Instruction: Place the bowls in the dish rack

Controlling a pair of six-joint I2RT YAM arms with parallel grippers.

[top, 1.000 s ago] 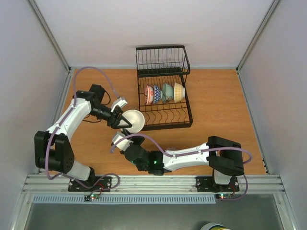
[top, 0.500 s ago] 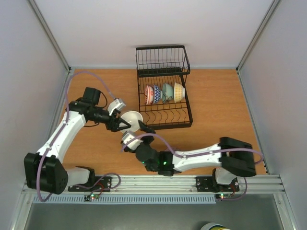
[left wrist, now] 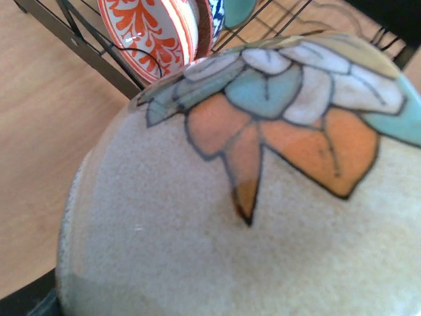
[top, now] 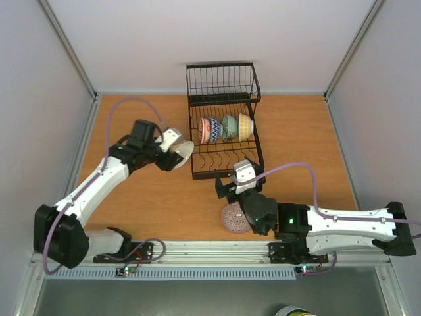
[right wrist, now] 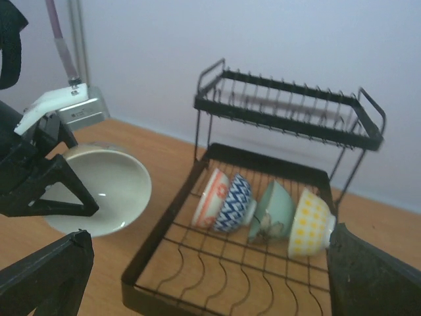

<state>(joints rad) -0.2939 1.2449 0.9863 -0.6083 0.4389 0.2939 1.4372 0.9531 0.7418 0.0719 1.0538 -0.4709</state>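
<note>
Left wrist alone shows painted leaves on the beige bowl (left wrist: 197, 250)

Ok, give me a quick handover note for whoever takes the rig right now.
Left gripper: shut on the beige bowl, held at the dish rack's left edge, not yet in.
Right gripper: open, empty, by the rack's front.
Done: red-patterned bowl, blue bowl, green bowl and yellow bowl stand in the tines.
Left: slot the beige bowl; then what looks like a pink patterned bowl on the table.

Left arm extended forward, left end effector (top: 174, 153) clamped, right end effector (top: 225, 191) spread wide
</note>
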